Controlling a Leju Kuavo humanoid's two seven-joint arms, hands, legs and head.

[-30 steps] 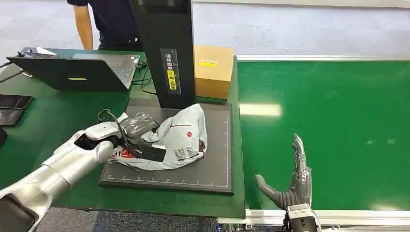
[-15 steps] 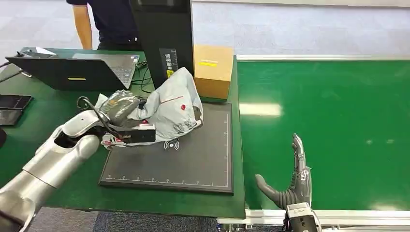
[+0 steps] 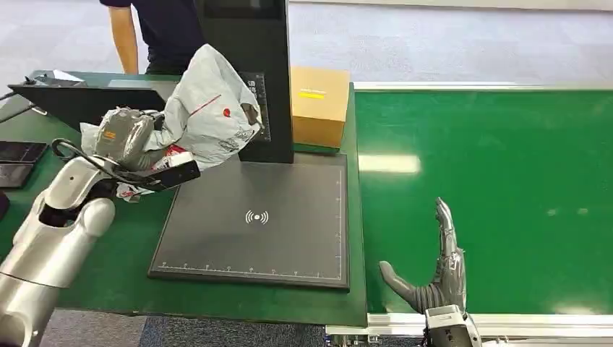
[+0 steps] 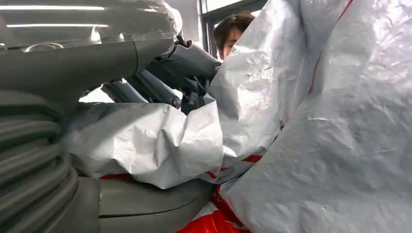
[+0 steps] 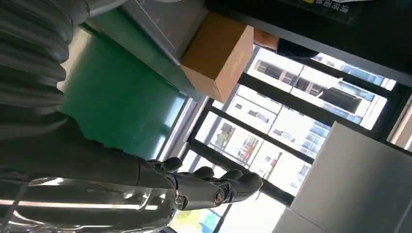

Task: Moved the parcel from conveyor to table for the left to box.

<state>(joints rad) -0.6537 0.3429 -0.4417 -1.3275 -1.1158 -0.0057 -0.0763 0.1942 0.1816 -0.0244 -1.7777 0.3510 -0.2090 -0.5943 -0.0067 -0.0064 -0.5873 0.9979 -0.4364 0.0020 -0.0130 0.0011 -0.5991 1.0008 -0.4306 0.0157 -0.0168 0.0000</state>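
- The left hand (image 3: 124, 137) grips the grey parcel (image 3: 206, 108), a crumpled plastic mailer with red markings, and holds it in the air, clear of the black scanner pad (image 3: 253, 220)
- Taking the pad as landmark: the parcel hangs above its far left corner, in front of the black upright column (image 3: 249, 72) that rises from the pad's far edge
- In the left wrist view the thumb and dark fingers (image 4: 160, 87) close around a fold of the mailer (image 4: 301, 121), with red print showing on the bag near the palm
- The right hand (image 3: 434, 278) holds nothing, fingers apart and pointing away from the robot, over the near edge of the green conveyor belt (image 3: 491, 188), just to the right of the pad
- The right wrist view shows the same hand (image 5: 204, 187) with its fingers loosely extended and nothing between them
- A brown cardboard box (image 3: 318, 105) stands beyond the pad's far right corner, beside the column
- A laptop (image 3: 101, 101) sits on the green table (image 3: 87, 275), to the far left of the pad, and dark flat devices (image 3: 18, 159) lie at the table's left edge
- A person in a dark shirt (image 3: 155, 32) stands behind the table, beyond the laptop
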